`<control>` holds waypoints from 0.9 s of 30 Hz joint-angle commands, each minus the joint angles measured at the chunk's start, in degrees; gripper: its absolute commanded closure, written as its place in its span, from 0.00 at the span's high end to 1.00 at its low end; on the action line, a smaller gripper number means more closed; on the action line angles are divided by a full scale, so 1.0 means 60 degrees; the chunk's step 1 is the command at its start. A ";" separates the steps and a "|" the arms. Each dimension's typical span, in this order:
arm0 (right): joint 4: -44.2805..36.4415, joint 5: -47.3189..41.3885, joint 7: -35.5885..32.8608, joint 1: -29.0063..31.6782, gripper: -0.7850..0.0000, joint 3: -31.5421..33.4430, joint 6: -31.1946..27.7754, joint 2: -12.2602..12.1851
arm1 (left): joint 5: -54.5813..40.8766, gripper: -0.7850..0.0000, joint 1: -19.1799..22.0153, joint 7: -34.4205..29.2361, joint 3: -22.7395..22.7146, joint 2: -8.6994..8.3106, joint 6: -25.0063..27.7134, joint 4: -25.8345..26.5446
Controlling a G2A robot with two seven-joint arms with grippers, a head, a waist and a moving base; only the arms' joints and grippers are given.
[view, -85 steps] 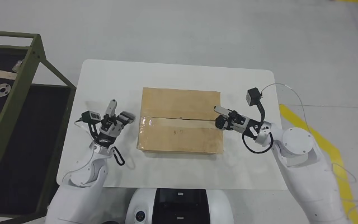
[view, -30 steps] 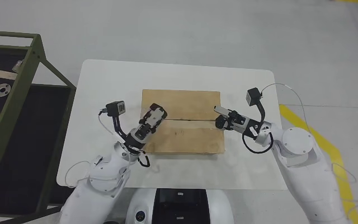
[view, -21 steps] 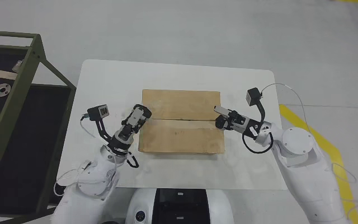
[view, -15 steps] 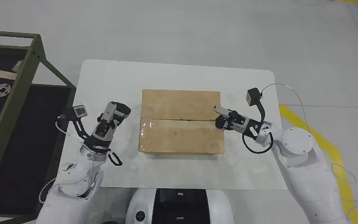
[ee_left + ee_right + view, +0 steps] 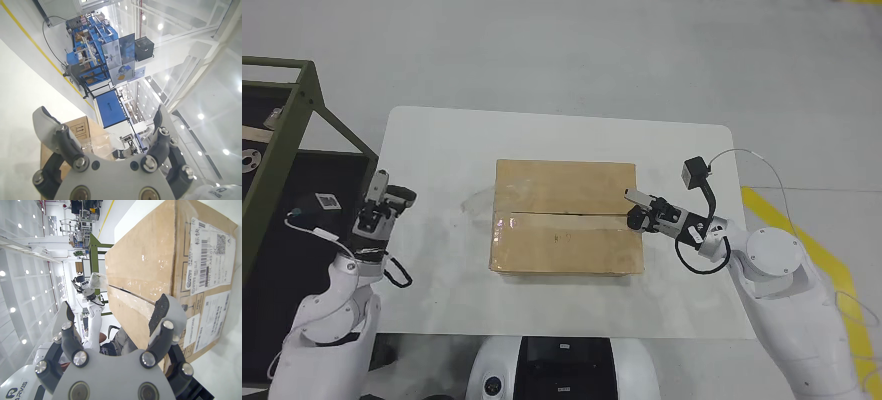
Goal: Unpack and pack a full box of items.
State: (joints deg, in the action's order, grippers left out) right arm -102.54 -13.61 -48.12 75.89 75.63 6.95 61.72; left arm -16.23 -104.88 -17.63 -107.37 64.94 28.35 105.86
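The left gripper (image 5: 383,197) has swung off the closed brown cardboard box (image 5: 564,215) to the left edge of the white worktop (image 5: 442,140), fingers apart and empty. A loose strip of clear tape (image 5: 95,280) stands up at the seam's left end (likely peeled). The right gripper (image 5: 115,303) waits, fingers apart, at the seam's right end. The box sits mid-worktop, flaps shut.
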 commanded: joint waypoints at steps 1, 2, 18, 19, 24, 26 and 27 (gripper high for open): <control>0.0000 0.0000 0.0000 0.0000 1.00 0.0000 0.0000 0.0000 | 0.0037 1.00 0.0071 -0.0016 -0.0115 -0.0003 0.0020 -0.0177; 0.0000 0.0000 0.0000 0.0000 1.00 0.0000 0.0000 0.0000 | 0.0030 1.00 0.0106 -0.0037 -0.0173 -0.0005 0.0013 -0.0251; 0.0000 0.0000 0.0000 0.0000 1.00 0.0000 0.0000 0.0000 | -0.0098 1.00 0.0877 -0.0146 -0.1177 -0.0055 -0.0448 -0.0891; 0.0000 0.0000 0.0000 0.0000 1.00 0.0000 0.0000 0.0000 | -0.0132 1.00 0.0926 -0.0172 -0.1205 -0.0057 -0.0490 -0.0916; 0.0000 0.0000 0.0000 0.0000 1.00 0.0000 0.0000 0.0000 | -0.0175 1.00 0.1099 -0.0282 -0.1297 -0.0062 -0.0627 -0.1037; 0.0000 0.0000 0.0000 0.0000 1.00 0.0000 0.0000 0.0000 | -0.0175 1.00 0.1099 -0.0282 -0.1297 -0.0062 -0.0627 -0.1037; 0.0000 0.0000 0.0000 0.0000 1.00 0.0000 0.0000 0.0000 | -0.0175 1.00 0.1099 -0.0282 -0.1297 -0.0062 -0.0627 -0.1037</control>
State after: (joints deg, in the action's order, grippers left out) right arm -102.54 -13.61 -48.12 75.89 75.63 6.95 61.72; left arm -17.28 -98.27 -19.33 -115.17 64.56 24.58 99.63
